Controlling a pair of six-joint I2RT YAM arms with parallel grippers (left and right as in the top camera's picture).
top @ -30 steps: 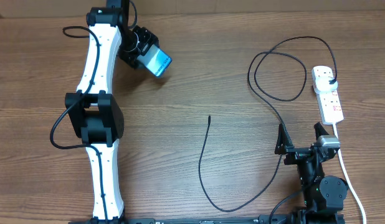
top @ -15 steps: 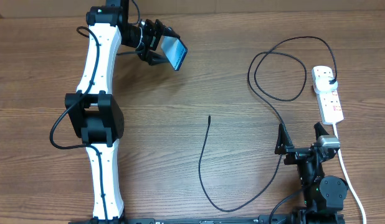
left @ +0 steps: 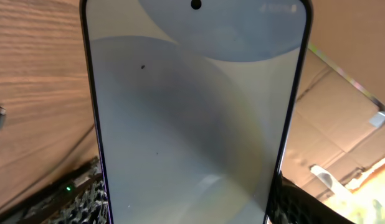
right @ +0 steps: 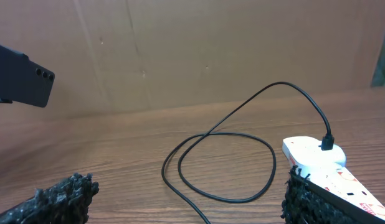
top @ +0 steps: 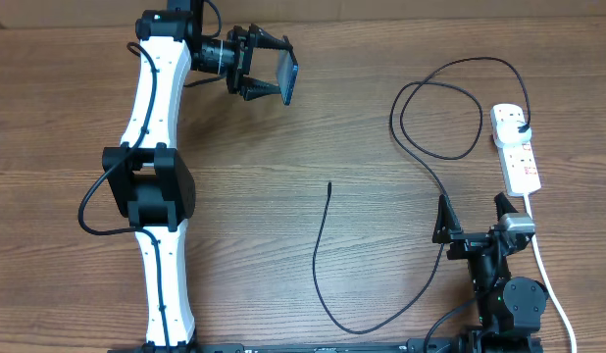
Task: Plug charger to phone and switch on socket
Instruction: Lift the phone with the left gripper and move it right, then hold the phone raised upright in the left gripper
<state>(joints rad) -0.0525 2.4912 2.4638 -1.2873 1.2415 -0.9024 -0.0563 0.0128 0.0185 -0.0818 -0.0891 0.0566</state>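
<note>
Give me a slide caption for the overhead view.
Left hand holds the phone; the charger lies loose on the table, plug in the socket.

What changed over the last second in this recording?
The left gripper, keeping its hold on the phone, swung it to the right and slightly farther away, turning it from screen-up to edge-on in the overhead view. The charger, the socket and the open right gripper stayed put.

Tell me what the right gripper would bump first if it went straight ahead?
Likely the wall at the back, beyond the loop of the charger, ahead of the open right gripper. The socket sits by its right side and lies well below its path. Height is hard to judge.
</note>
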